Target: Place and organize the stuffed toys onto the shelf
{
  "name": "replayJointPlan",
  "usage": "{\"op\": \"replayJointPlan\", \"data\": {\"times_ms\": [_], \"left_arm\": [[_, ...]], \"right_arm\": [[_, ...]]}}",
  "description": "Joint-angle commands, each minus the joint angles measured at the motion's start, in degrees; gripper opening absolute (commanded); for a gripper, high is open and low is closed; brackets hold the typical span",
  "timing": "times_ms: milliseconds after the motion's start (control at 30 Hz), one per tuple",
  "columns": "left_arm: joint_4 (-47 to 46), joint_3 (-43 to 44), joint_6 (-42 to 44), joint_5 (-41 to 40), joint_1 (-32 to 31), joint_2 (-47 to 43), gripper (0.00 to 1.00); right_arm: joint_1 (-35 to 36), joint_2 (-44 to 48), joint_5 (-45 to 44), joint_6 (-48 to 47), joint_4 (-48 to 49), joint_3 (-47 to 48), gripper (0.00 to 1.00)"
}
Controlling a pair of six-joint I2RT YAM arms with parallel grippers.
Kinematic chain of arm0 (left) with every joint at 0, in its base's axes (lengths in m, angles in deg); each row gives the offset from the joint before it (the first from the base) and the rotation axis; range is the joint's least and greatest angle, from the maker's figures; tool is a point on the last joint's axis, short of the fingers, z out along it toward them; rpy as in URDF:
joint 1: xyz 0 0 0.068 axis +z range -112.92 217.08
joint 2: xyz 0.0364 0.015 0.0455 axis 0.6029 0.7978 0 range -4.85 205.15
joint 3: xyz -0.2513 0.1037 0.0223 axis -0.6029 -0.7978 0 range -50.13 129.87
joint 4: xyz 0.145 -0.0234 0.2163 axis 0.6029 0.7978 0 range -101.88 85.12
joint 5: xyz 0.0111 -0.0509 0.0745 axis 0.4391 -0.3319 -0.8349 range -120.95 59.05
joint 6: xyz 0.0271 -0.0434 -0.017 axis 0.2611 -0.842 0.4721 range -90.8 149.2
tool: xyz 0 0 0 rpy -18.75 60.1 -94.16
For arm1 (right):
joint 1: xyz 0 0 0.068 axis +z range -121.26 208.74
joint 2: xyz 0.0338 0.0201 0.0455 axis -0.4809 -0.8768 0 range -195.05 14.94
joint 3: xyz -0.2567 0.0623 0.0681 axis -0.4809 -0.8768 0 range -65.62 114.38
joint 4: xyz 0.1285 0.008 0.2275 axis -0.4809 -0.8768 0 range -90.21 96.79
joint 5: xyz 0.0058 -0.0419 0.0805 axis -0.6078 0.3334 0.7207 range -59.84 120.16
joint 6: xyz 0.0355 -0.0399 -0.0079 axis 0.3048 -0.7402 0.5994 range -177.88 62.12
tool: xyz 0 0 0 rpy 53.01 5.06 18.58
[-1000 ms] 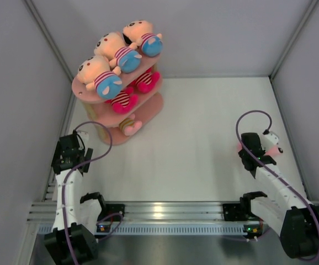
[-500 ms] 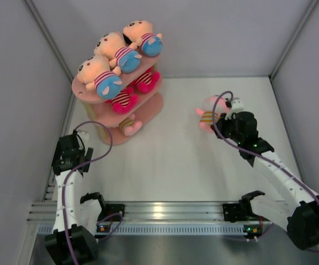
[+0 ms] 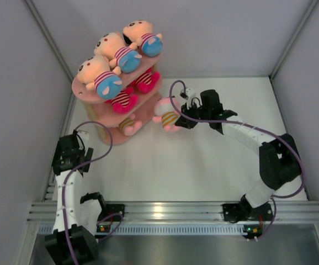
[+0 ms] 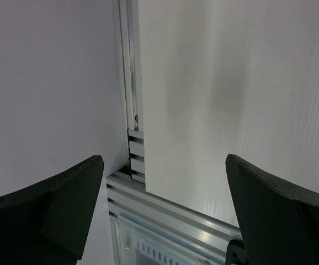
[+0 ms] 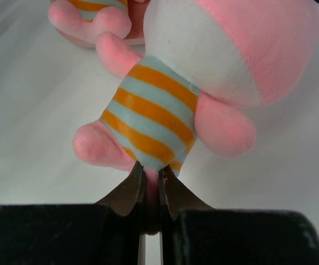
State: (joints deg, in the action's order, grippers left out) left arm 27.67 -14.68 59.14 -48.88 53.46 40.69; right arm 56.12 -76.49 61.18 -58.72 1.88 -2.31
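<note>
The pink shelf (image 3: 78,87) stands at the back left. Three peach-headed stuffed toys (image 3: 117,51) lie on its top board, two magenta ones (image 3: 125,99) on the middle board, and a pink one with yellow stripes (image 3: 129,127) at the bottom. My right gripper (image 3: 182,117) is shut on the lower end of another pink toy (image 3: 168,113) with orange and pale stripes, held just right of the shelf's lowest board. In the right wrist view the jaws (image 5: 151,182) pinch a pink tuft under that toy (image 5: 159,110). My left gripper (image 3: 71,152) is open and holds nothing.
Grey walls close the table on the left, back and right. An aluminium rail (image 3: 165,211) runs along the near edge; the left wrist view looks down on its corner (image 4: 148,193). The bottom-board toy's legs (image 5: 90,14) show just beyond the held toy.
The right arm has swung from the right side of the table leftward across it, carrying the pink toy up beside the shelf. Left arm unmoved.
</note>
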Motion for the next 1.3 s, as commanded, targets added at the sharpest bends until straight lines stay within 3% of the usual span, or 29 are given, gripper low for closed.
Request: {"op": "replayJointPlan", "data": {"times_ms": [0,167,333,633,733,767,867,1067,1267], "left_arm": [[-1.05,1.65,-0.49,-0.70,0.14,0.60,0.99],[-1.05,2.00,-0.23,-1.84,0.14,0.69,0.99],[-1.05,2.26,-0.31,-2.63,0.14,-0.27,0.99],[-1.05,2.09,-0.14,-2.98,0.14,0.25,0.99],[-1.05,2.09,-0.14,-2.81,0.14,0.43,0.99],[-1.05,2.00,-0.23,-2.72,0.14,0.43,0.99],[-1.05,1.91,-0.14,-2.55,0.23,0.52,0.99],[-1.05,1.56,0.13,-2.28,0.14,0.52,0.98],[-1.05,1.47,0.12,-1.93,0.14,0.43,0.99]], "right_arm": [[1.89,-6.44,6.15,-4.52,0.88,8.57,0.02],[2.42,-16.22,8.61,-4.96,-2.48,19.72,0.03],[2.86,-22.02,9.58,-2.94,2.87,23.34,0.05],[4.53,-32.83,11.25,-1.10,2.80,36.08,0.10],[4.62,-34.42,8.88,0.40,4.47,36.36,0.24],[4.62,-34.77,8.01,2.66,6.38,36.10,0.36],[4.44,-34.42,5.89,4.44,8.42,35.31,0.58],[4.00,-30.75,-0.26,6.20,6.75,33.03,0.65],[4.09,-23.63,-4.48,14.01,13.95,22.58,0.65]]}}
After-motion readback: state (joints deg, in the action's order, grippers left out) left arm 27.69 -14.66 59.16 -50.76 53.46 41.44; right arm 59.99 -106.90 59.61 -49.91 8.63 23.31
